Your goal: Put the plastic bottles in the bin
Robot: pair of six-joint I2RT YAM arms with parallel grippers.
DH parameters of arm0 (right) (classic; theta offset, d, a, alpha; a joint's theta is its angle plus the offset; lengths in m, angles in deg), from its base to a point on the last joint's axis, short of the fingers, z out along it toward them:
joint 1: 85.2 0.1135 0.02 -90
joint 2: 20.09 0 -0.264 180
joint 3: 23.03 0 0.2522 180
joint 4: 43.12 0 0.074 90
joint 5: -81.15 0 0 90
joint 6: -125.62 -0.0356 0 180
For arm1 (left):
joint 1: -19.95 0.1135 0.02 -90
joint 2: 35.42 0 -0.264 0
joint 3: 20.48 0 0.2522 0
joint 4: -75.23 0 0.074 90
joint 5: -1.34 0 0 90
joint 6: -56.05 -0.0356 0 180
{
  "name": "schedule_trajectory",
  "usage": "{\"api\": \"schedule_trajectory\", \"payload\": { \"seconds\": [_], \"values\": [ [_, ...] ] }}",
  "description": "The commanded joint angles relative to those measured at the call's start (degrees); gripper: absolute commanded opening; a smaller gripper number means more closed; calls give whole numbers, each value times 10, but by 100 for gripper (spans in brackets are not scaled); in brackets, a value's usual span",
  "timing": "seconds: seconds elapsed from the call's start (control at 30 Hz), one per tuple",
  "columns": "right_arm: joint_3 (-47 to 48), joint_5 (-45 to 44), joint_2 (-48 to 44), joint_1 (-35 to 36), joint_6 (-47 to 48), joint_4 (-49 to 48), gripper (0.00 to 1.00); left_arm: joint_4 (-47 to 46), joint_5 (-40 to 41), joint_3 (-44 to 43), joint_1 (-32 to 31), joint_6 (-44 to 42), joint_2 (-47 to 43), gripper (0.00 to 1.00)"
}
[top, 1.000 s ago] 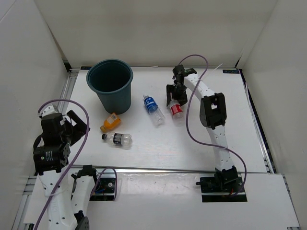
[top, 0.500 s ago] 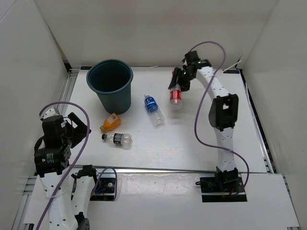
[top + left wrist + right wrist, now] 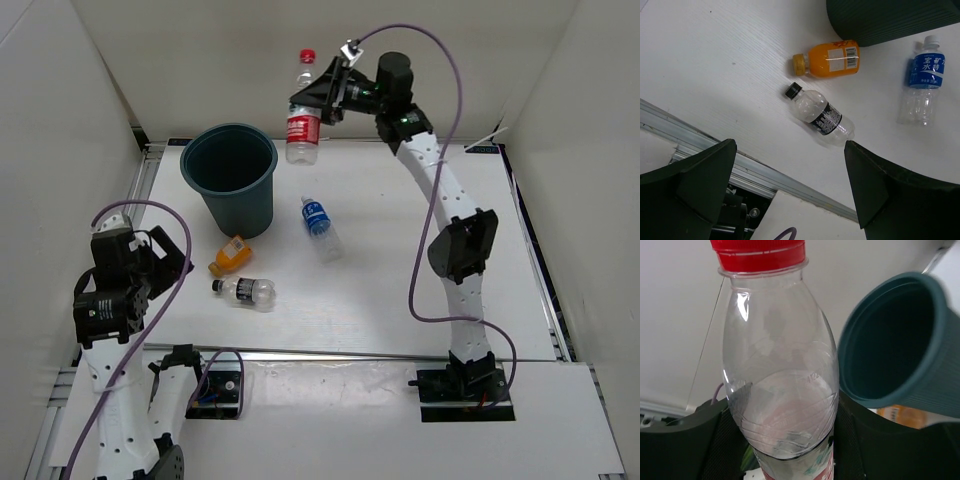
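In the right wrist view the red-capped bottle [image 3: 777, 380] is cut off at the bottom edge, its label barely showing. Only a sliver of the orange bottle [image 3: 229, 255] peeks under the bin [image 3: 940, 340] there. The left wrist view crops the bin to a ribbed wall.

The right gripper [image 3: 312, 103] is clenched on the red-capped bottle, which hangs upright in the air, cap up, just right of the bin's rim.

The blue-labelled bottle [image 3: 318, 225] lies on the table [image 3: 400, 290], cap toward the far edge. The orange bottle lies against the bin's base, and the black-capped bottle [image 3: 245, 290] lies just nearer, cap leftward.

The left gripper [image 3: 160, 262] hangs spread wide, empty.
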Motion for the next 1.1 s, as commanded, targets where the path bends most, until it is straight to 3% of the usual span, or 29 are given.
{"api": "schedule_trajectory", "payload": {
  "seconds": [0.0,0.27,0.53,0.73,1.07],
  "values": [
    [18,20,15,35,-61,-106,43,-7,-1,-29,-2,-16,2,100],
    [37,-50,54,83,-73,-148,42,-1,-23,-29,-2,-32,2,100],
    [43,-120,81,88,-80,-167,42,-13,-37,-12,-2,-38,13,100],
    [54,-205,92,88,-44,-161,43,-25,-24,-18,-13,-70,35,100],
    [60,-237,105,94,41,-132,48,-20,13,-43,-31,-81,48,100]
  ]
}}
